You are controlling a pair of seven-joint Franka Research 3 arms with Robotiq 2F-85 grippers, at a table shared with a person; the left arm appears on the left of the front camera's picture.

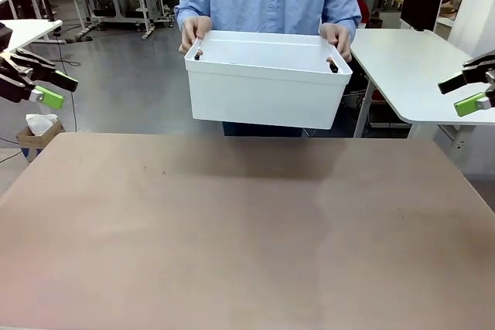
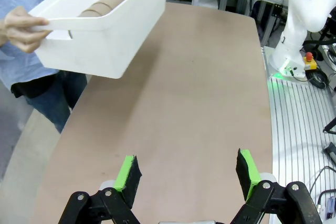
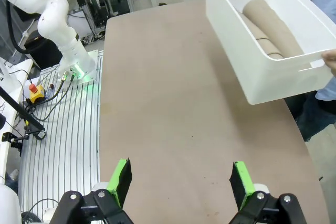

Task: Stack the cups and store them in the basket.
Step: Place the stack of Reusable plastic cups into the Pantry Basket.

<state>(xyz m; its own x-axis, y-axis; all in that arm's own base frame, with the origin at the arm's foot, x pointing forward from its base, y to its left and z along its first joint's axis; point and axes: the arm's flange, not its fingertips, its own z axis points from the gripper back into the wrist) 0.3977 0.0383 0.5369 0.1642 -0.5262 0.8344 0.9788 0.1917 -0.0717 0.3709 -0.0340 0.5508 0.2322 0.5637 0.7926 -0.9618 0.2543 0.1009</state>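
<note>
Cups [image 3: 268,27] lie in the basket [image 1: 267,86], well beyond both parted jaws.

Bare matte brown table [image 1: 247,229], spread below and ahead of both parted claws; faint dark specks on its top, smooth rounded edge toward the person.

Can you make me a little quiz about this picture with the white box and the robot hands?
1. True or false: the basket rests on the table.
2. What lies inside the basket?
A. stacked cups
B. a ball
C. a spoon
3. Are the left gripper and right gripper open or shut?

Key:
1. False; the person's hands hold it up.
2. A.
3. Both open, fingers apart, holding nothing.
</note>
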